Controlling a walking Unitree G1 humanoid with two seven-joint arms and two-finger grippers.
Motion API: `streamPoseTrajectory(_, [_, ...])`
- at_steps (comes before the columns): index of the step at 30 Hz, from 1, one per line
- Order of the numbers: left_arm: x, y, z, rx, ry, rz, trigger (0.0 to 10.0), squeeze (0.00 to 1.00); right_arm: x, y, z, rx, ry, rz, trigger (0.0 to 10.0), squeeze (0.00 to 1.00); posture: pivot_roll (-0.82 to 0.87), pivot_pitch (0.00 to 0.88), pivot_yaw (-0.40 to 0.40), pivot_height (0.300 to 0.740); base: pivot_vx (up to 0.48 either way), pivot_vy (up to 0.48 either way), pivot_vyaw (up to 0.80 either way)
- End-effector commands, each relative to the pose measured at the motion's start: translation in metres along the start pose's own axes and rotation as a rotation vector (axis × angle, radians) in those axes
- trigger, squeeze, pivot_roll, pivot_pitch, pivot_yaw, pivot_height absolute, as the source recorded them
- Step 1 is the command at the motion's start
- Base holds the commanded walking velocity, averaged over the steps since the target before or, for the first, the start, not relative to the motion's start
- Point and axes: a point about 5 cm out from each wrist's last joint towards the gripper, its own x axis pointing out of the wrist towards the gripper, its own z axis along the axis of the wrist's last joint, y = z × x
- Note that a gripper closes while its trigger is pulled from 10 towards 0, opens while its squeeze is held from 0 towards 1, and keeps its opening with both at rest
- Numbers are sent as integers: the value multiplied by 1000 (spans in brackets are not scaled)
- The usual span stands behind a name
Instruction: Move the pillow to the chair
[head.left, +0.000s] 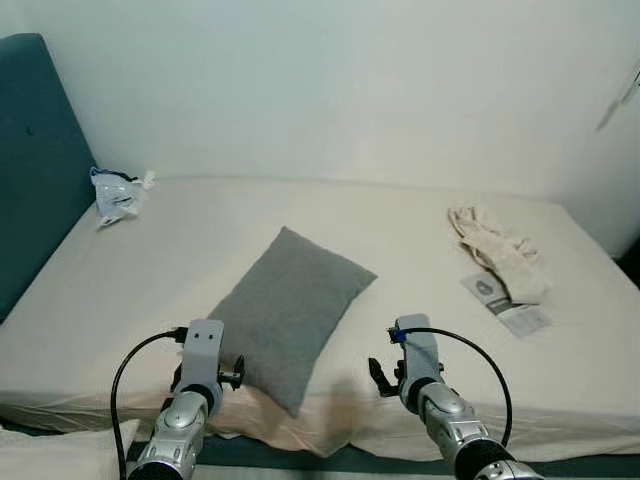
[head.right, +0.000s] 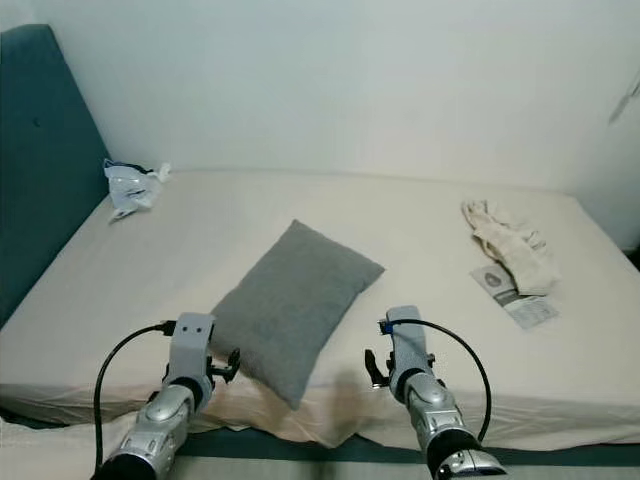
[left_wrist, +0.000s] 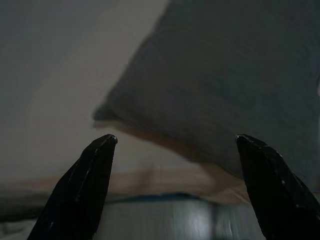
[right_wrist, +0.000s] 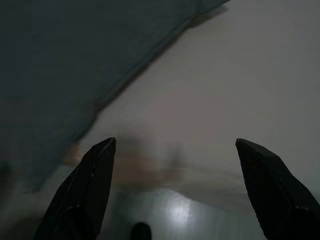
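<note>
Grey woven fabric covers the rectangular pillow (head.left: 287, 311), which lies slantwise on the cream-sheeted bed (head.left: 400, 260), one corner reaching almost to the near edge of the mattress. It looks soft, light and limp: it should squash under the fingers and sag when lifted, so a single pinch at a corner would probably let it droop and swing. A steadier hold would likely be one gripper on each long side, or a deep bite across the near corner where the stuffing thins.

Both arms are raised before the robot. The left gripper (left_wrist: 175, 142) has its black fingers spread wide, and its wrist view looks along them at the pillow's near-left edge, close ahead but not touched. The right gripper (right_wrist: 175, 145) is likewise spread wide and holds nothing; the pillow's edge lies off to one side of its fingers, with bare sheet straight ahead. From the head views the pillow sits between the two arms, nearer the left one. No chair can be made out.
</note>
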Motion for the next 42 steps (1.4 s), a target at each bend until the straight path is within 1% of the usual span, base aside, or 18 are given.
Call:
streamPoseTrajectory(1, [-1, 1, 0, -24, -20, 0, 10000, 0, -1, 0, -4, 6, 9, -1, 10000, 0, -21, 35, -65, 740, 0, 0, 0])
streamPoseTrajectory(4, [-1, 1, 1, -28, -21, -6, 10000, 0, -2, 0, -4, 14, -8, -5, 10000, 0, -17, 30, -62, 740, 0, 0, 0])
streamPoseTrajectory(8, [0, 4, -5, -39, 33, -14, 10000, 0, -3, 0, -10, 33, 0, -3, 10000, 0, -11, 14, -51, 740, 0, 0, 0])
streamPoseTrajectory(10, [0, 6, -6, -40, 40, -11, 10000, 0, -4, 1, -13, 38, 5, 1, 10000, 0, -10, 12, -50, 740, 0, 0, 0])
streamPoseTrajectory(13, [-6, 11, -20, -44, 94, 1, 10000, 0, -6, 2, -23, -7, 44, 7, 10000, 0, -11, 6, -45, 740, 0, 0, 0])
streamPoseTrajectory(17, [-11, 13, -33, -26, 153, -1, 10000, 0, -7, 0, -25, 26, 40, -7, 10000, 0, -4, 4, -52, 740, 0, 0, 0])
streamPoseTrajectory(22, [-11, 15, -32, -29, 147, 3, 10000, 0, -7, 2, -21, 9, 3, 4, 10000, 0, -8, 1, -53, 740, 0, 0, 0])
streamPoseTrajectory(23, [-12, 16, -34, -20, 157, 10, 10000, 0, -7, 2, -22, 10, 0, 4, 10000, 0, -7, 0, -72, 740, 0, 0, 0])
streamPoseTrajectory(27, [-14, 20, -40, -27, 183, 56, 10000, 0, -7, 5, -24, -3, 15, 24, 10000, 0, -1, 0, -80, 740, 0, 0, 0])
streamPoseTrajectory(28, [-14, 20, -40, -27, 183, 56, 10000, 0, -7, 5, -24, -3, 15, 24, 10000, 0, -1, 0, -80, 740, 0, 0, 0])
streamPoseTrajectory(29, [-14, 20, -39, -27, 176, 45, 10000, 0, -6, 7, -22, -34, 14, 46, 10000, 0, -4, 0, -68, 740, 0, 0, 0])
streamPoseTrajectory(30, [-12, 17, -34, -18, 161, 21, 10000, 0, -3, 9, -13, -45, -9, 56, 10000, 0, -3, 12, -70, 740, 0, 0, 0])
streamPoseTrajectory(31, [-12, 17, -34, -18, 161, 21, 10000, 0, -3, 9, -13, -45, -9, 56, 10000, 0, -3, 12, -70, 740, 0, 0, 0])
streamPoseTrajectory(33, [-11, 17, -33, 32, 163, 9, 10000, 0, -2, 8, -9, -7, -21, 37, 10000, 0, 12, 0, -72, 740, 0, 0, 0])
streamPoseTrajectory(34, [-10, 20, -32, 24, 164, 27, 10000, 0, -1, 10, -8, -3, -19, 35, 10000, 0, 9, 0, -44, 740, 0, 0, 0])
streamPoseTrajectory(36, [-8, 22, -28, -20, 153, 48, 10000, 0, 0, 14, -6, -16, -28, 44, 10000, 0, 11, 0, -32, 740, 0, 0, 0])
streamPoseTrajectory(40, [-5, 18, -23, 9, 135, 17, 10000, 0, 1, 14, -2, 16, -44, 32, 10000, 0, 10, 0, -41, 740, 0, 0, 0])
streamPoseTrajectory(42, [-2, 18, -20, -5, 128, 25, 10000, 0, 0, 13, -4, -13, -30, 38, 10000, 0, -3, 0, -43, 740, 0, 0, 0])
